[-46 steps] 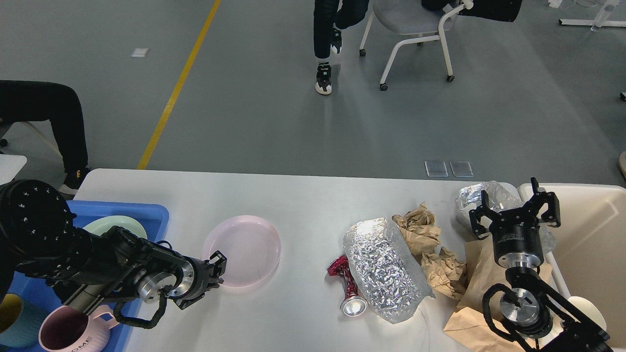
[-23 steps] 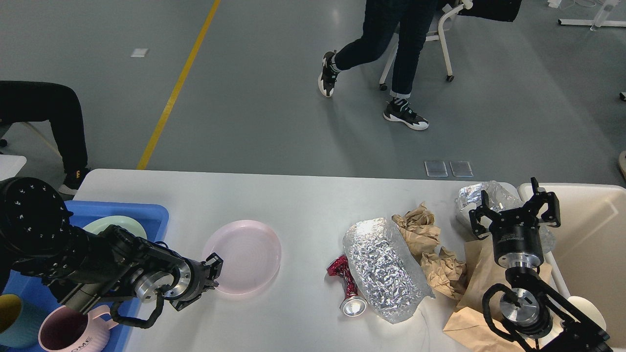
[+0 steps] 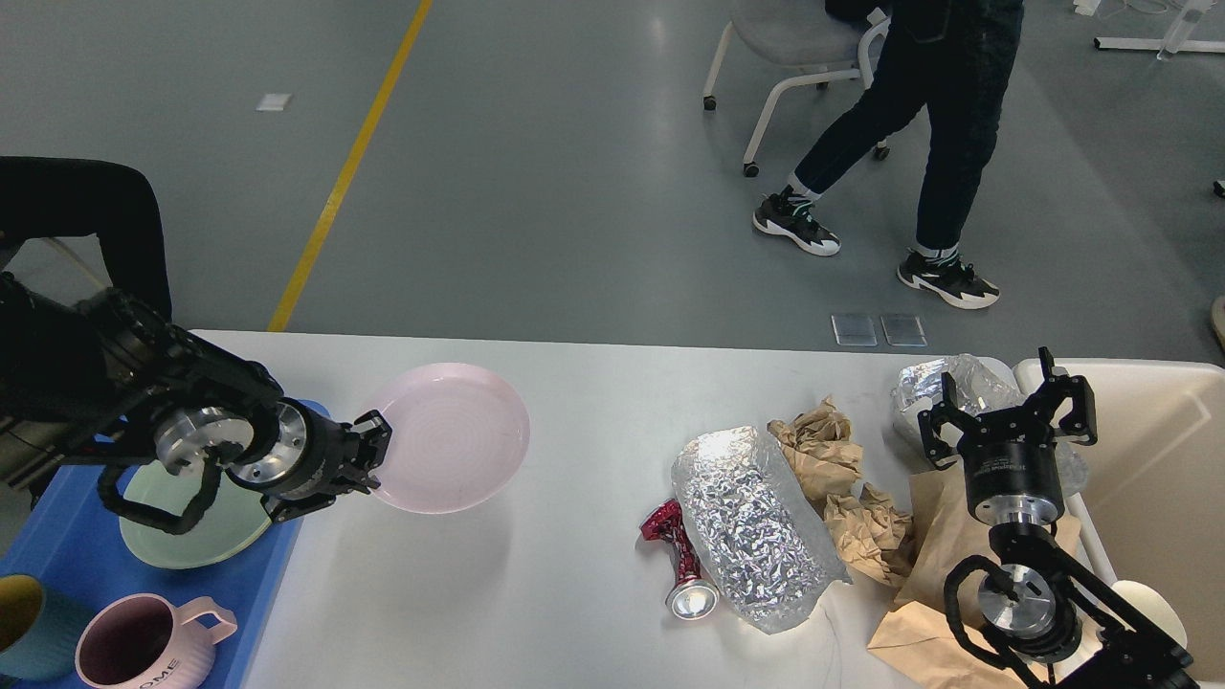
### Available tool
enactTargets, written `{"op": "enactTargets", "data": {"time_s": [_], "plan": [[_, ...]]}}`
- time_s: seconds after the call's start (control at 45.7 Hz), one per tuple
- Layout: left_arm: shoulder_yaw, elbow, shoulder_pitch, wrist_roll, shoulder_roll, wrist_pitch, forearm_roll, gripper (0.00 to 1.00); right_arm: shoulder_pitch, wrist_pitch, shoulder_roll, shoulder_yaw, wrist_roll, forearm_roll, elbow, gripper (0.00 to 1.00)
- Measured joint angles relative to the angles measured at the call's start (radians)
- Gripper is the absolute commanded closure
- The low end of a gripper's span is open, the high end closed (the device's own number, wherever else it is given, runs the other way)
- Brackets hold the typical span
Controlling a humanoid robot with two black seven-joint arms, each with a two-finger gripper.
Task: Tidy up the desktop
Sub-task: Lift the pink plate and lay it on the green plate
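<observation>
The left gripper (image 3: 376, 450) is clamped on the near-left rim of the pink plate (image 3: 450, 435), which hangs tilted above the table (image 3: 574, 402), its shadow below it. Left of the plate sits a blue tray (image 3: 57, 545) with a green plate (image 3: 191, 522). Far right of the plate, the right gripper (image 3: 1010, 407) stands spread wide, holding nothing, over crumpled brown paper (image 3: 861, 517).
</observation>
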Motion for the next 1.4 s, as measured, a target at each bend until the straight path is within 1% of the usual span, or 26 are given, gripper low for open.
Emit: {"op": "enactTargets", "data": {"time_s": [0.109, 0.131, 0.197, 0.285, 0.372, 0.438, 0.482, 0.679, 0.81, 0.832, 0.876, 0.942, 1.007, 1.051, 1.117, 1.248, 1.27, 1.401], "plan": [[0.07, -0.051, -0.157, -0.004, -0.002, -0.114, 0.0, 1.0, 0.0, 0.0, 0.0, 0.0, 0.0, 0.0, 0.0, 0.0], [0.089, -0.065, -0.208, -0.004, -0.004, -0.155, 0.0, 1.0, 0.0, 0.0, 0.0, 0.0, 0.0, 0.0, 0.0, 0.0], [0.119, -0.088, -0.292, -0.005, -0.01, -0.225, 0.001, 1.0, 0.0, 0.0, 0.0, 0.0, 0.0, 0.0, 0.0, 0.0], [0.158, -0.118, -0.422, -0.005, -0.021, -0.343, 0.001, 1.0, 0.0, 0.0, 0.0, 0.0, 0.0, 0.0, 0.0, 0.0], [0.19, -0.13, -0.512, -0.005, -0.029, -0.424, 0.001, 1.0, 0.0, 0.0, 0.0, 0.0, 0.0, 0.0, 0.0, 0.0], [0.207, -0.132, -0.55, -0.005, -0.03, -0.458, 0.001, 1.0, 0.0, 0.0, 0.0, 0.0, 0.0, 0.0, 0.0, 0.0], [0.214, -0.132, -0.559, -0.003, -0.029, -0.467, 0.002, 1.0, 0.0, 0.0, 0.0, 0.0, 0.0, 0.0, 0.0, 0.0], [0.269, -0.113, -0.547, -0.001, -0.001, -0.482, 0.025, 1.0, 0.0, 0.0, 0.0, 0.0, 0.0, 0.0, 0.0, 0.0], [0.292, -0.053, -0.495, 0.003, 0.115, -0.494, 0.103, 1.0, 0.0, 0.0, 0.0, 0.0, 0.0, 0.0, 0.0, 0.0], [0.304, -0.013, -0.466, 0.004, 0.166, -0.494, 0.144, 1.0, 0.0, 0.0, 0.0, 0.0, 0.0, 0.0, 0.001, 0.0], [0.314, 0.017, -0.443, 0.004, 0.193, -0.492, 0.164, 1.0, 0.0, 0.0, 0.0, 0.0, 0.0, 0.0, 0.001, 0.0], [0.33, 0.097, -0.372, 0.002, 0.252, -0.487, 0.191, 1.0, 0.0, 0.0, 0.0, 0.0, 0.0, 0.0, 0.002, 0.0], [0.333, 0.191, -0.278, 0.004, 0.308, -0.486, 0.203, 1.0, 0.0, 0.0, 0.0, 0.0, 0.0, 0.0, 0.002, 0.0], [0.329, 0.286, -0.184, 0.009, 0.358, -0.486, 0.207, 1.0, 0.0, 0.0, 0.0, 0.0, 0.0, 0.0, 0.002, 0.0], [0.311, 0.366, -0.094, 0.012, 0.397, -0.485, 0.208, 1.0, 0.0, 0.0, 0.0, 0.0, 0.0, 0.0, 0.002, 0.0], [0.219, 0.496, 0.105, 0.023, 0.46, -0.474, 0.219, 1.0, 0.0, 0.0, 0.0, 0.0, 0.0, 0.0, 0.001, 0.0], [0.186, 0.527, 0.163, 0.026, 0.471, -0.463, 0.228, 1.0, 0.0, 0.0, 0.0, 0.0, 0.0, 0.0, 0.001, 0.0], [0.073, 0.611, 0.334, 0.045, 0.484, -0.407, 0.257, 1.0, 0.0, 0.0, 0.0, 0.0, 0.0, 0.0, 0.001, 0.0]]}}
